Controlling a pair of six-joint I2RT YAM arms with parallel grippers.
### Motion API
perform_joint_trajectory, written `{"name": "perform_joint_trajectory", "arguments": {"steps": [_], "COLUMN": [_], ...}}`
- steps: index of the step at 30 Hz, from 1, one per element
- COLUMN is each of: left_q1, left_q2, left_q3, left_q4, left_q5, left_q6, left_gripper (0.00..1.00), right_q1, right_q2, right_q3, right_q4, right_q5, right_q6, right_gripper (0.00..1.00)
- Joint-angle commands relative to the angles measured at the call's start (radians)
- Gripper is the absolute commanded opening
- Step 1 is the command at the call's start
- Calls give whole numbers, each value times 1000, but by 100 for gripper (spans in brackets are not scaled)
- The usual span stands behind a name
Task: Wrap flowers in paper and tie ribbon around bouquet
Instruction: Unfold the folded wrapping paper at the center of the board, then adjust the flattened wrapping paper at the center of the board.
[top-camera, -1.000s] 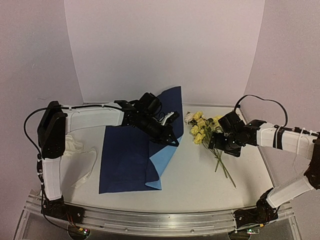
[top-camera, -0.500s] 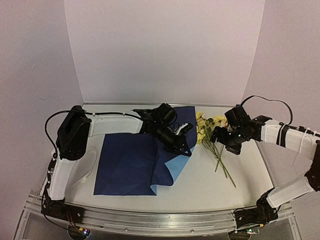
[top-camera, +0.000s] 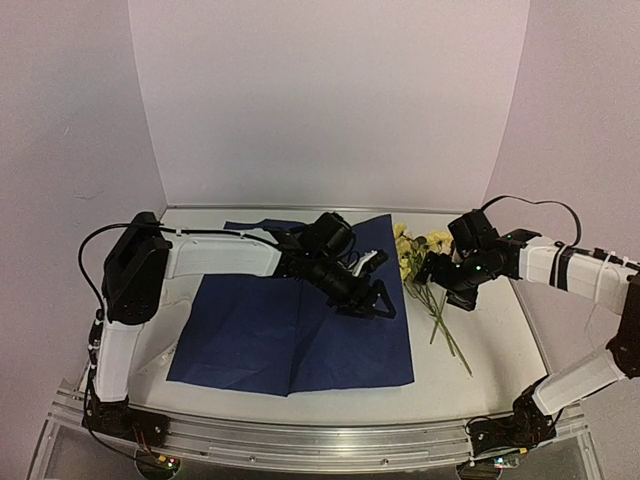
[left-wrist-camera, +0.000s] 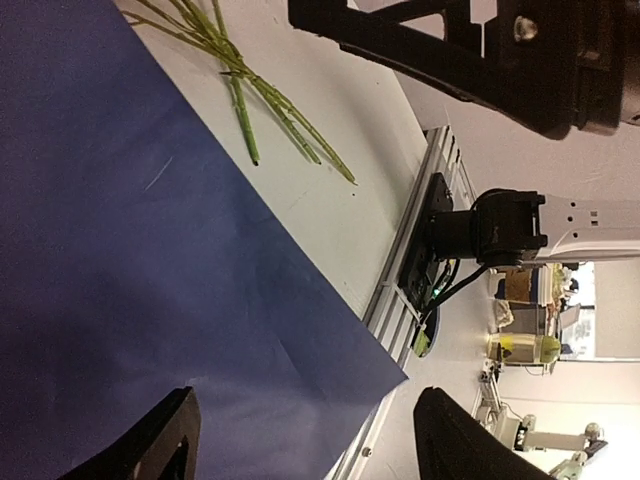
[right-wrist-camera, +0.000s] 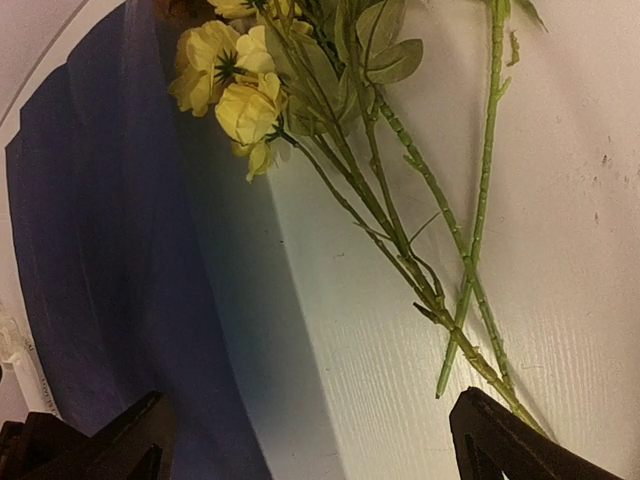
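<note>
Because the paper (top-camera: 290, 340) is thin and light, it will likely bend and slide at a small push, so an edge or corner looks best to pinch. It lies flat on the bench (top-camera: 500, 340), dark side up. The flowers (top-camera: 412, 252) lie just beside it at 3 o'clock, blooms toward 12, thin stems toward 5. They look soft and easy to crush, so the stems seem safest to hold. The left tool (top-camera: 375, 298) hangs over the paper's 3 o'clock edge, arm stretched long, spread wide and empty. The right tool (top-camera: 432, 275) reaches in over the stems, also spread and empty.
</note>
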Motion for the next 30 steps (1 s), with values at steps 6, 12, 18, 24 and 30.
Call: {"name": "perform_joint_trajectory", "arguments": {"steps": [6, 12, 18, 24, 30], "left_q1": [192, 330, 395, 436, 486], "left_q2": [-365, -391, -361, -330, -282], "left_q3": [-439, -655, -700, -704, -708], "left_q4": [143, 185, 173, 140, 128], "left_q5": [-274, -274, -295, -317, -326], "left_q6": [-202, -252, -239, -226, -212], "left_gripper": [78, 72, 68, 65, 60], "right_q1": [20, 67, 75, 100, 133], "right_q2": [76, 154, 237, 328, 315], "right_q3": [-32, -64, -94, -70, -91], "right_q4": [110, 169, 304, 369, 396], "right_q5": [-135, -119, -145, -154, -106], "right_q6": [-49, -91, -103, -84, -40], "right_gripper": [98, 98, 97, 88, 37]}}
